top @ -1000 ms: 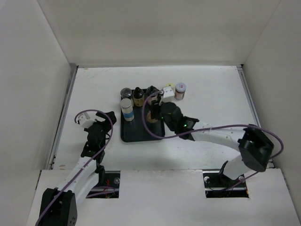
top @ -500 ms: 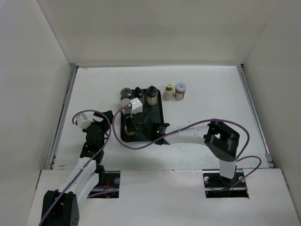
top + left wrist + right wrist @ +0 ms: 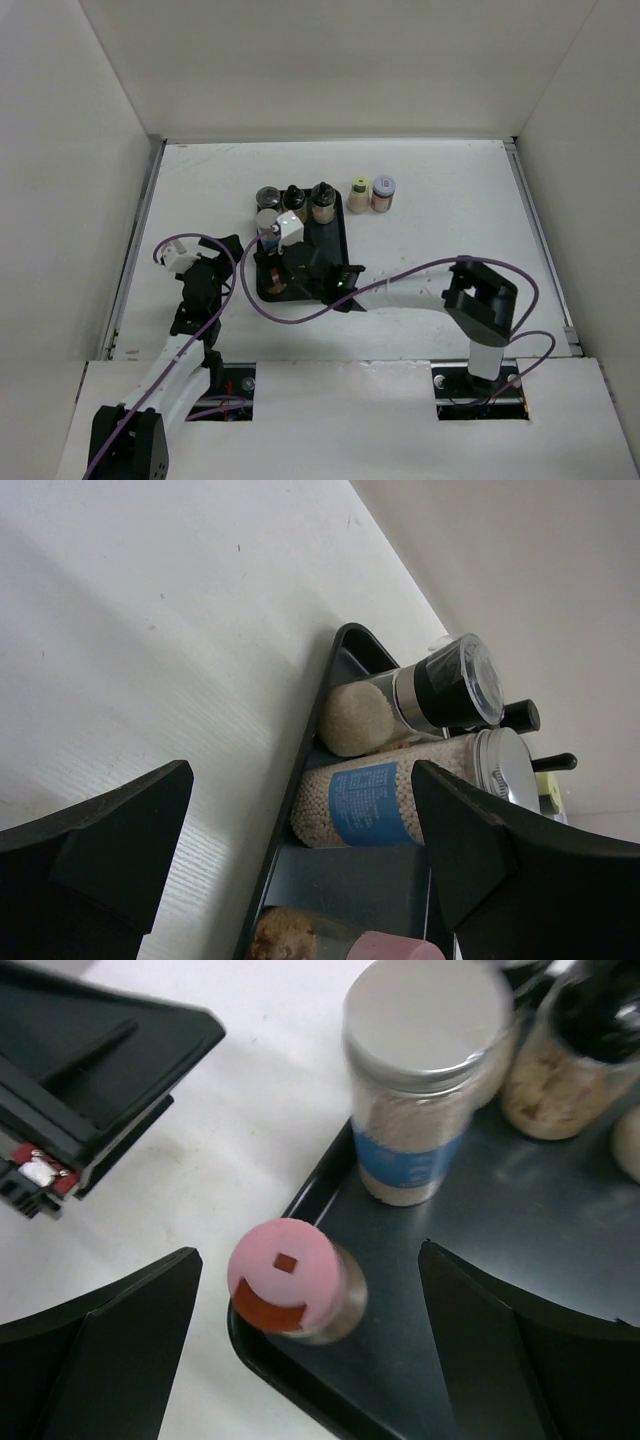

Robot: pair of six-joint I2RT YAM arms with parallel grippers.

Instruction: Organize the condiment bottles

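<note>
A black tray (image 3: 335,272) holds three dark-capped jars in its back row (image 3: 293,198). A taller silver-capped, blue-labelled jar (image 3: 425,1070) stands at its left. A pink-capped jar (image 3: 290,1280) stands upright in the tray's front-left corner. My right gripper (image 3: 310,1260) is open above it, its fingers wide on either side and not touching. In the top view it (image 3: 280,268) covers that corner. A yellow-capped jar (image 3: 359,193) and a purple-capped jar (image 3: 384,192) stand on the table right of the tray. My left gripper (image 3: 228,252) is open and empty, just left of the tray.
The left wrist view looks along the tray's left rim (image 3: 300,770) at a black-capped jar (image 3: 440,685) and the blue-labelled jar (image 3: 400,800). White walls enclose the table on the left, back and right. My right arm (image 3: 420,290) reaches over the tray from the right side of the table.
My right gripper swept left from the tray's right half to its front-left corner, and the pink-capped jar now stands free between its open fingers. The left arm barely moved.
</note>
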